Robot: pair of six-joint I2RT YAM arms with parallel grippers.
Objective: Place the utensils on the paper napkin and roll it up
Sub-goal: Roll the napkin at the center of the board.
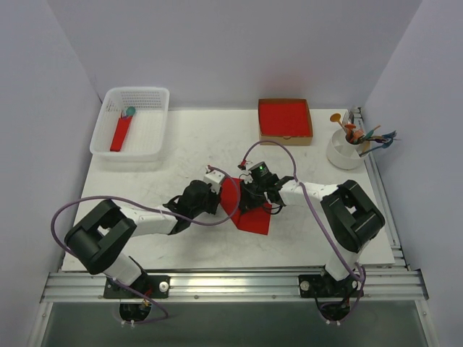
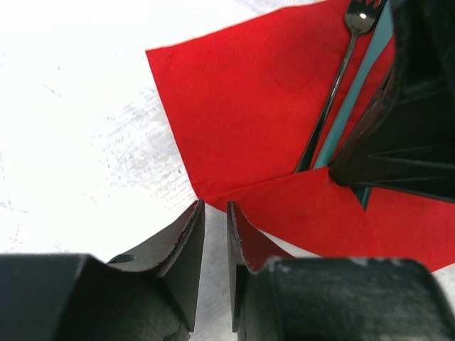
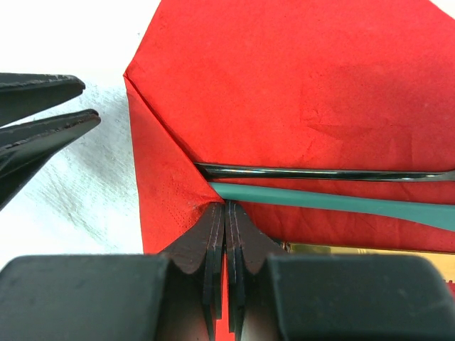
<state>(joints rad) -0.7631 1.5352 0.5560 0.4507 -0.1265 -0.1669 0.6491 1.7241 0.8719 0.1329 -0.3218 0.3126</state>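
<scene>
The paper napkin (image 1: 255, 217) lies red and flat at the table's middle, with its left edge folded up over the utensils. It also shows in the left wrist view (image 2: 263, 99) and the right wrist view (image 3: 320, 92). A dark grey fork (image 2: 343, 67) and a teal handle (image 3: 341, 201) lie side by side on it, partly under the fold. My right gripper (image 3: 225, 206) is shut on the folded napkin edge. My left gripper (image 2: 215, 207) is narrowly open and empty, just off the napkin's near corner.
A white basket (image 1: 148, 108) at the back left holds a red roll with a teal spoon head (image 1: 121, 134). A brown cardboard box of red napkins (image 1: 285, 119) stands at the back middle. A white cup with colourful cutlery (image 1: 346, 152) stands at the back right.
</scene>
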